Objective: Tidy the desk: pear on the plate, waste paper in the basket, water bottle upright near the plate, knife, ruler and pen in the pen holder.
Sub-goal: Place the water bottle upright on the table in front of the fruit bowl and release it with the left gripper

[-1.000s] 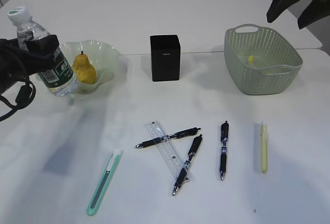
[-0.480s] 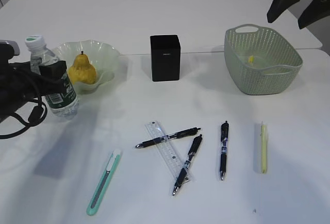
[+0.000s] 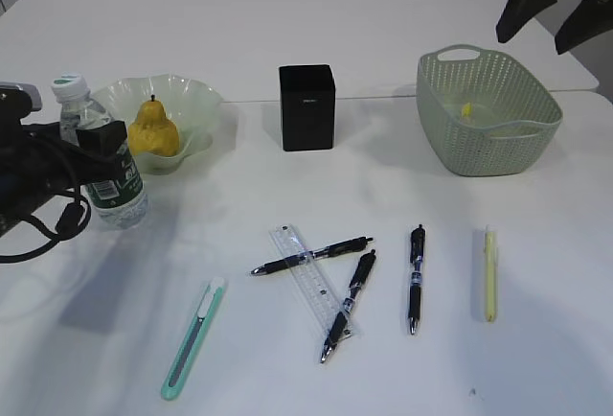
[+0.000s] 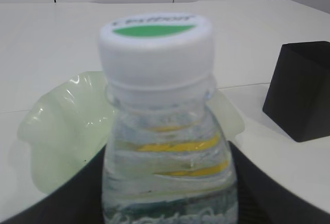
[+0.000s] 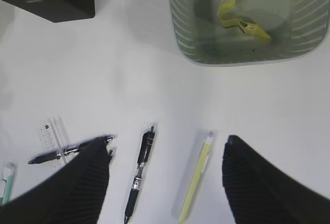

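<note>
Bottle stands upright on the table, clamped between the jaws of the left gripper, which closes on its labelled middle from the left side. Its white cap with a green top rises above the jaws, close in front of the wrist camera. Just behind and to the right of this gripper sits the pale green plate, and the pear rests upright in it. Farther right, well apart from the gripper, is the black pen holder.

Up at the far right corner, the right gripper hangs high above the table with its jaws spread wide and nothing between them. Below and slightly left of it sits the basket, with a scrap of yellow paper inside. Seen from the right wrist, the yellow pen and one black pen lie on the table between the two fingers.

Well below the right gripper and toward the middle of the table, the clear ruler lies slanted under two crossing black pens. The green knife lies nearer the left gripper, below and to its right.
</note>
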You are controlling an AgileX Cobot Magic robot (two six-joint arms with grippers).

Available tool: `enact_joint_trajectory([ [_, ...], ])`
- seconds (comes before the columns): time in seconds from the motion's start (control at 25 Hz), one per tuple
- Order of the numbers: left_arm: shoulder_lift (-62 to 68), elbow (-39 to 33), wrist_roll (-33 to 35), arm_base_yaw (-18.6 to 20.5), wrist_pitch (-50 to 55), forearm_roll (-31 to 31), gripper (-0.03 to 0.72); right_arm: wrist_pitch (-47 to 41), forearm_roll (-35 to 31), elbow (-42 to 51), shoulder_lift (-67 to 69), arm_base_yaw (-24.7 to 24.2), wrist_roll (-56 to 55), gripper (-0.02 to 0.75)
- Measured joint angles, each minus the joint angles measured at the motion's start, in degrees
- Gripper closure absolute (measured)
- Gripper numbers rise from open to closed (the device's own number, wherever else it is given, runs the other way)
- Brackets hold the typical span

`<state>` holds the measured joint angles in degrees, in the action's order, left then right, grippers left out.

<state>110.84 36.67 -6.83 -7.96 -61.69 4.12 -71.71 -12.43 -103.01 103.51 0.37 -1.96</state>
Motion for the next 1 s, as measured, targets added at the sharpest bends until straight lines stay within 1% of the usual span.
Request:
enact_joint_trajectory([
  [0.8, 2.2, 0.2, 0.0, 0.0, -0.7, -0.2, 0.307, 0.0, 1.1, 0.0, 0.0, 0.0, 0.1, 0.2],
  [0.88, 2.2, 0.2, 0.0, 0.0, -0.7, -0.3, 0.286, 0.0, 1.1, 0.0, 0.0, 0.0, 0.1, 0.2],
  [1.0, 2.2, 0.2, -0.6, 0.0, -0.7, -0.4, 0.211, 0.0, 1.2, 0.0, 0.0, 0.0, 0.1, 0.2],
])
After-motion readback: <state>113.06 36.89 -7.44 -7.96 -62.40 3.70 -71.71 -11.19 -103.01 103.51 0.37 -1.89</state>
